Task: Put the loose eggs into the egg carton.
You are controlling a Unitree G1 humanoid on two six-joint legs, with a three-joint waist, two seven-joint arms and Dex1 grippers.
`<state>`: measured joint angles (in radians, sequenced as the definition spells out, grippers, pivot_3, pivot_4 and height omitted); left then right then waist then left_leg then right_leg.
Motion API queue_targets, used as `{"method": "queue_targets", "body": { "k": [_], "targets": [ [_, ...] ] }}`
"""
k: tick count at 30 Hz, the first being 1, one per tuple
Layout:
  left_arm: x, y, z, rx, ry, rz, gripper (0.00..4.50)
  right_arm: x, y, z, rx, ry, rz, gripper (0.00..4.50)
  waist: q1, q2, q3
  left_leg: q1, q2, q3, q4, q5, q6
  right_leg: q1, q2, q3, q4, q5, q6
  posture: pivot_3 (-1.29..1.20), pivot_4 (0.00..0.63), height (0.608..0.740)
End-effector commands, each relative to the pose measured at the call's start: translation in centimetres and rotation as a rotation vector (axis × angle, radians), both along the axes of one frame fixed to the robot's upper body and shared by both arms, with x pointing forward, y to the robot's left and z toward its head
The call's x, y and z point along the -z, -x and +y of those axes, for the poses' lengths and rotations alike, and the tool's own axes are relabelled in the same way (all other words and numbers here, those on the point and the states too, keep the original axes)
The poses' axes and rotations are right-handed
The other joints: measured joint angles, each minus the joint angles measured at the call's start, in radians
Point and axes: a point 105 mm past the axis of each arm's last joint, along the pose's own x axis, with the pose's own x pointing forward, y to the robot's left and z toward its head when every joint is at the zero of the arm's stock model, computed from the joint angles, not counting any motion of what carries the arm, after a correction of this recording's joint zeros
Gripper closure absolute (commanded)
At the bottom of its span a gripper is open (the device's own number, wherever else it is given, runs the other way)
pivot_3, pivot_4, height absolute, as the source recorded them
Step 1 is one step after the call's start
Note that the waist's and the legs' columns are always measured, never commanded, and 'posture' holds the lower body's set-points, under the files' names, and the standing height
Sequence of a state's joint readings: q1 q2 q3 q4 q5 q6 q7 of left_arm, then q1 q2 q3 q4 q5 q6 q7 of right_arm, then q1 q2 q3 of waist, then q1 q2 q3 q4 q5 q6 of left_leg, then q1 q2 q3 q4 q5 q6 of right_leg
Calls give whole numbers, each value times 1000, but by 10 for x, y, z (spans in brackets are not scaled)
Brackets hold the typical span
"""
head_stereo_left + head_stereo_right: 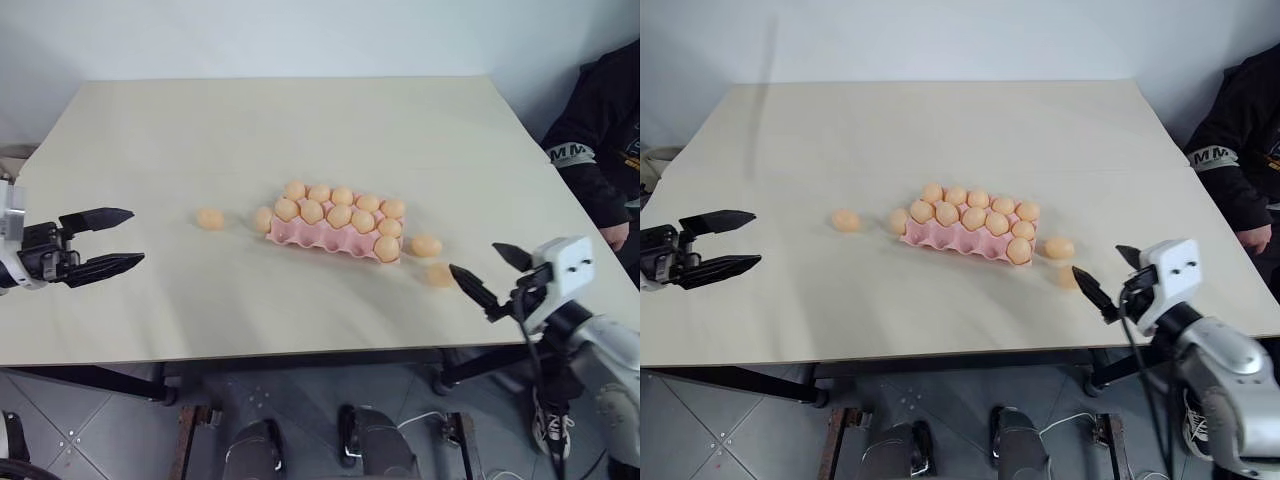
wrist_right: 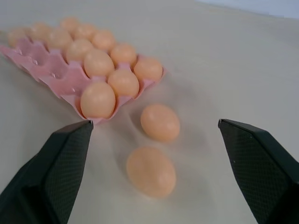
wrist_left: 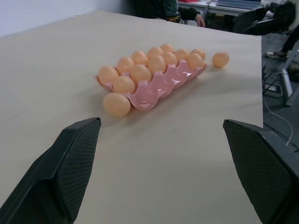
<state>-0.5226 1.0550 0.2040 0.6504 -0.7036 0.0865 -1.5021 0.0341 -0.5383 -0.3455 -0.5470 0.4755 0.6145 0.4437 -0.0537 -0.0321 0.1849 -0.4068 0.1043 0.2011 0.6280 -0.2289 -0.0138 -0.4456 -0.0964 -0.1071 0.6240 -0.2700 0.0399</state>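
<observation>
Both grippers hang near the front edge of the tabletop (image 1: 150, 330), one at each side. On the right side, the right gripper (image 1: 490, 275) has its two black fingers wide apart and holds nothing. Just past it lie two loose eggs: the nearest egg (image 2: 151, 171) and the egg behind it (image 2: 160, 122), which sits close to the right end of the egg carton (image 1: 330, 235). On the left side, the left gripper (image 1: 112, 242) is wide apart too, with nothing in it. Two more loose eggs lie on that side: one egg touching the carton's left end (image 3: 116, 104) and one egg alone (image 1: 210, 219), farther toward the left edge.

The pink carton sits near the middle of the tabletop. Most cups have eggs, and the empty cups look to be along its front row.

I think the next job is for the right gripper to pick up the nearest egg. It should come in slowly with one finger on each side of the egg. It should squeeze gently, because eggs are round and roll away easily. It should not bump the other egg beside it.
</observation>
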Motion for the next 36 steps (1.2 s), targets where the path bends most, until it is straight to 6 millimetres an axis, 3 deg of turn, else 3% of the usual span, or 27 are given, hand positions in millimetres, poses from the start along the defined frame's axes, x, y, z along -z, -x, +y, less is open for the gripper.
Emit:
{"method": "queue_targets", "body": {
  "k": [1,5,17,21,27,36],
  "targets": [
    [-9,6,-9,131,5,-41,38,7,-6,-3,80,24,-4,0,-1,0,0,0,0,0,0,0,1,0,0,0,-1,0,0,0,150,740],
    [-9,4,-13,152,9,-39,38,27,-16,-7,130,49,29,0,-2,0,0,-1,-2,1,0,-1,2,0,2,0,-2,1,1,0,150,740],
    [-7,8,-23,218,23,-59,38,54,-49,-7,143,36,64,0,-4,0,0,-1,-2,0,1,-1,3,0,3,0,2,2,5,0,150,740],
    [-3,11,-25,237,20,-43,38,56,-58,-2,138,33,64,0,-6,0,0,-1,-2,0,1,-1,3,0,3,0,2,2,5,0,150,740],
    [-2,14,-24,241,21,-40,38,53,-75,-10,192,58,28,0,-5,0,0,-1,-2,0,2,-1,3,0,3,0,2,2,5,0,150,740],
    [-4,14,-22,233,17,-60,38,48,-79,-17,178,90,23,0,-4,0,0,-1,-3,0,1,-1,3,0,2,0,2,2,5,0,150,740]
  ]
}}
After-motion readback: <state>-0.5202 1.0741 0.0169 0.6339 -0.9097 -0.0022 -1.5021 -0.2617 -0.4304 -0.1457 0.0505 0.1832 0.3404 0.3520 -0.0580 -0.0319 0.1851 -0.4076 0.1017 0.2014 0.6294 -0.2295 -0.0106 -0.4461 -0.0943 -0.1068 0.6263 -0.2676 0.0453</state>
